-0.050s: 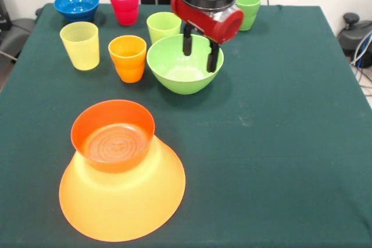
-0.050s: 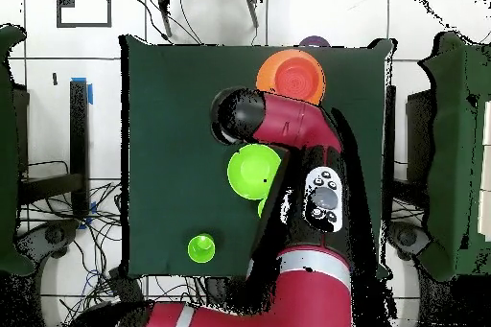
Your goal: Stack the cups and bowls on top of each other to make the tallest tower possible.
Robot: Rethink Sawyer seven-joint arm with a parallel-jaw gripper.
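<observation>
**Gripper hangs at the lime green bowl's near rim**

The large translucent orange bowl (image 1: 122, 201) lies upside down on the green tablecloth (image 1: 279, 114), a glossy orange-red bowl (image 1: 113, 135) upright on top. Behind stands the smooth, round lime green bowl (image 1: 183, 65). The arm comes down from above; the gripper (image 1: 199, 51) hangs by that bowl's near rim, jaws apart and empty. Tapered orange (image 1: 128, 57) and yellow (image 1: 80, 45) cups stand left.

A small bowl (image 1: 113, 135) sits on an upturned wide bowl (image 1: 122, 193), cups (image 1: 128, 57) behind.
</observation>
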